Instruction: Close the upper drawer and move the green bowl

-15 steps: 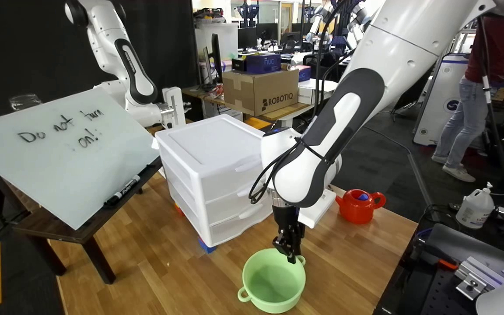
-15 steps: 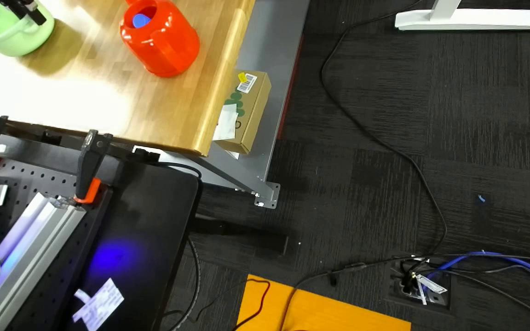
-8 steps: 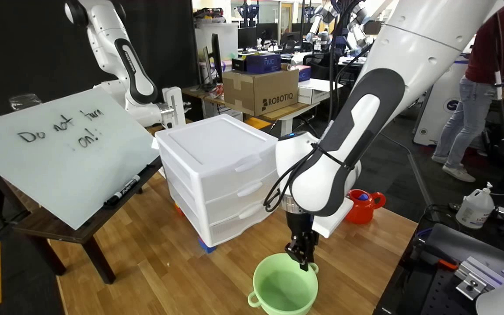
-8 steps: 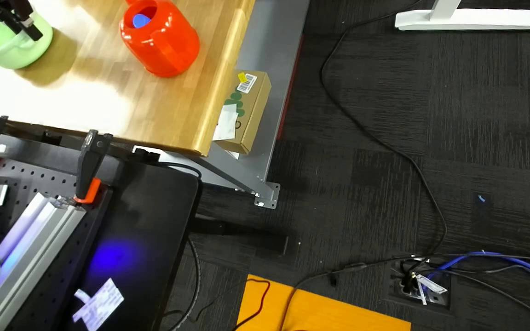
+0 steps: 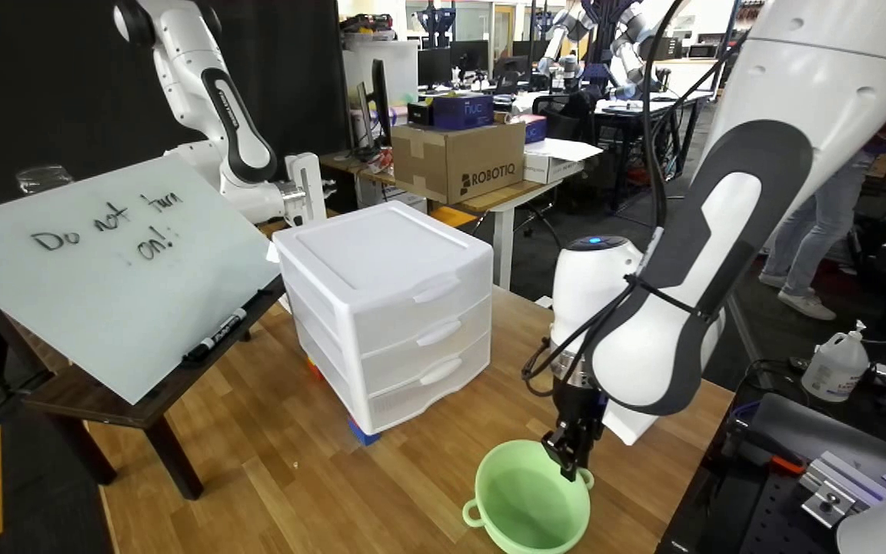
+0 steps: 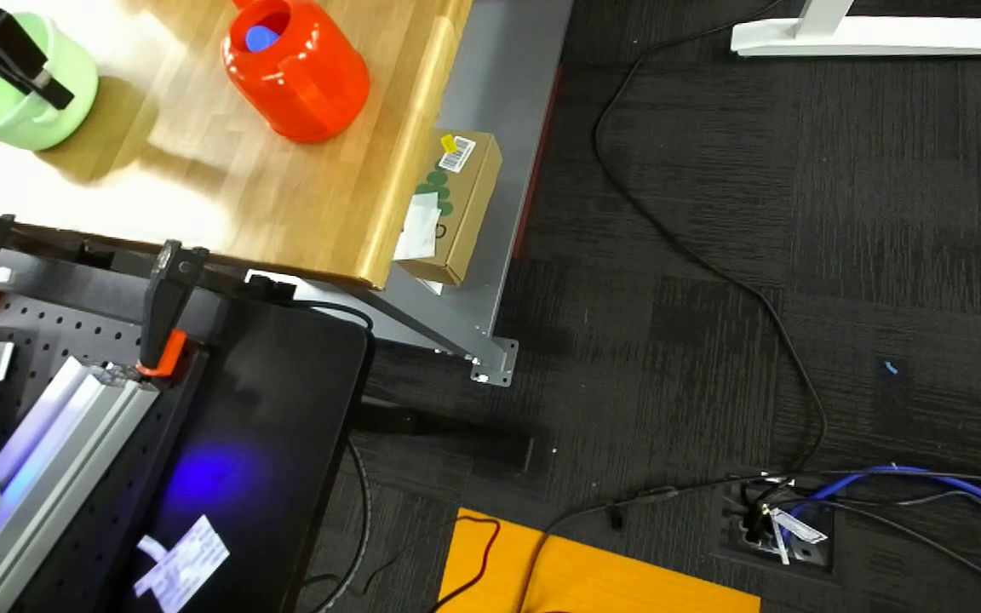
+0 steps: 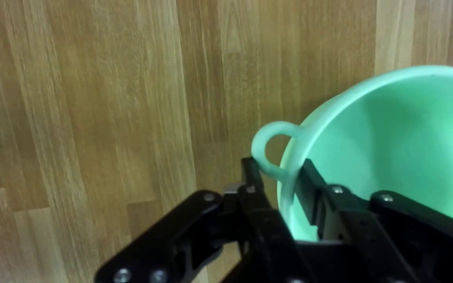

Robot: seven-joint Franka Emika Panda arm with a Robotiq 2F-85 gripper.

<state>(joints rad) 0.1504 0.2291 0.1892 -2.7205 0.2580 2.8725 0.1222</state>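
The green bowl (image 5: 531,504) has two loop handles and looks empty inside. It also shows in an exterior view (image 6: 41,132) and in the wrist view (image 7: 407,157). My gripper (image 7: 278,166) is closed around the bowl's edge at one handle (image 7: 264,141): one finger lies against the outside of the handle, the other inside the bowl against the rim. In an exterior view the gripper (image 5: 569,471) points down at the bowl's handle side. I cannot tell if the bowl touches the table. The upper drawer (image 5: 424,308) of the white drawer unit (image 5: 378,250) looks shut.
A red watering can (image 6: 303,81) stands near the table edge. A whiteboard (image 5: 112,261) leans on a small dark stand left of the drawers. Black clamps (image 6: 163,306) hold the robot's base plate by the table. Another arm (image 5: 239,127) stands behind.
The gripper and the bowl have moved together to the right, away from the drawer unit, in an exterior view. The arm now hides the watering can there. The drawers have not moved.
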